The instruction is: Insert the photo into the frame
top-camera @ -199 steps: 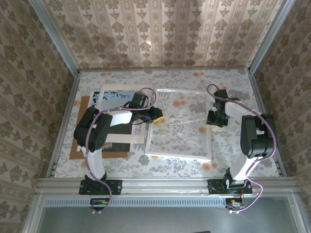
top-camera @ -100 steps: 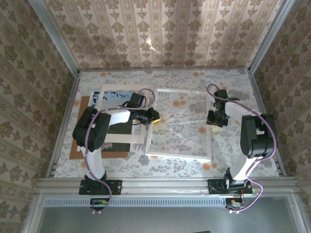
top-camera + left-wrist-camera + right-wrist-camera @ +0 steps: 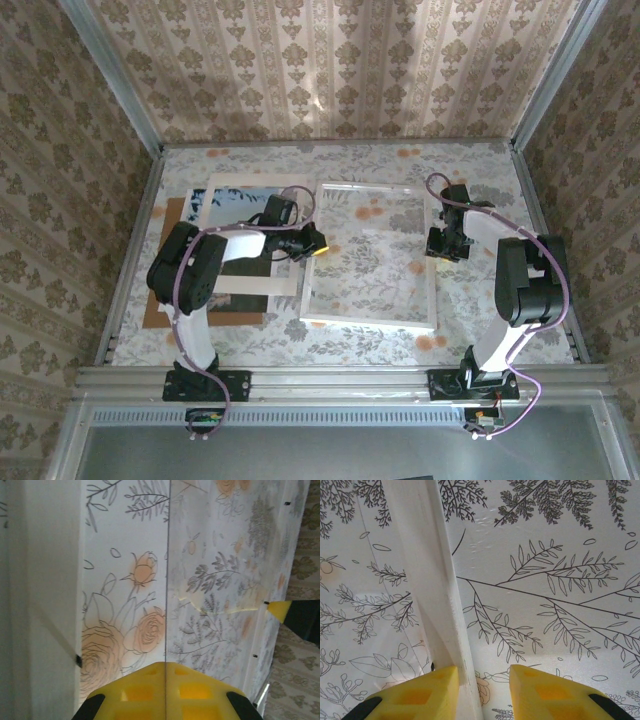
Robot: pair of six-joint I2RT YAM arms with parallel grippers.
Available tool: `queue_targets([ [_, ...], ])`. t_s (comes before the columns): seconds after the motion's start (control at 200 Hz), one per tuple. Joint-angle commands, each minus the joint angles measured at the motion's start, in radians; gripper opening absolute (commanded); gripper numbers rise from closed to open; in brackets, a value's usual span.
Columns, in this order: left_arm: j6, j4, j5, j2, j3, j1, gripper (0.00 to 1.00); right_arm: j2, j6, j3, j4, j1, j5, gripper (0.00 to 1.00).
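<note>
The frame (image 3: 365, 321), white with a thin rim and a clear pane, lies flat mid-table. At its left edge my left gripper (image 3: 316, 241) is shut on the thin edge of the pane (image 3: 166, 555), which runs straight out from between the yellow fingertips (image 3: 166, 664). My right gripper (image 3: 443, 245) is at the frame's right side, open. It straddles the white rail (image 3: 427, 555), the left finger against it and the right finger apart from it (image 3: 483, 672). The photo (image 3: 236, 200) lies to the left under a white mat, its blue sky showing through the window.
The white mat (image 3: 255, 284) rests on a brown board (image 3: 172, 270) at the table's left side. Metal rails and patterned walls close in the floral tabletop (image 3: 470, 170). My right gripper's yellow tip (image 3: 280, 611) shows across the frame in the left wrist view.
My left gripper's jaws have closed onto the pane's edge at the frame's left side, and the left arm has drawn back slightly. The right arm has stayed in place.
</note>
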Motion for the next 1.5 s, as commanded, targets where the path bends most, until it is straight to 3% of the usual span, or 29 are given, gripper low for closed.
queue_targets([
  [0.0, -0.067, 0.071, 0.024, -0.065, -0.005, -0.001, 0.00, -0.037, 0.013, -0.016, 0.010, -0.005, 0.021, 0.36],
  [0.805, -0.078, 0.094, -0.002, 0.021, 0.002, -0.044, 0.00, -0.043, 0.010, -0.024, 0.012, -0.005, 0.019, 0.36],
  [1.495, -0.031, 0.104, -0.047, -0.160, 0.028, -0.057, 0.00, -0.198, 0.032, -0.052, 0.050, -0.005, 0.064, 0.40],
])
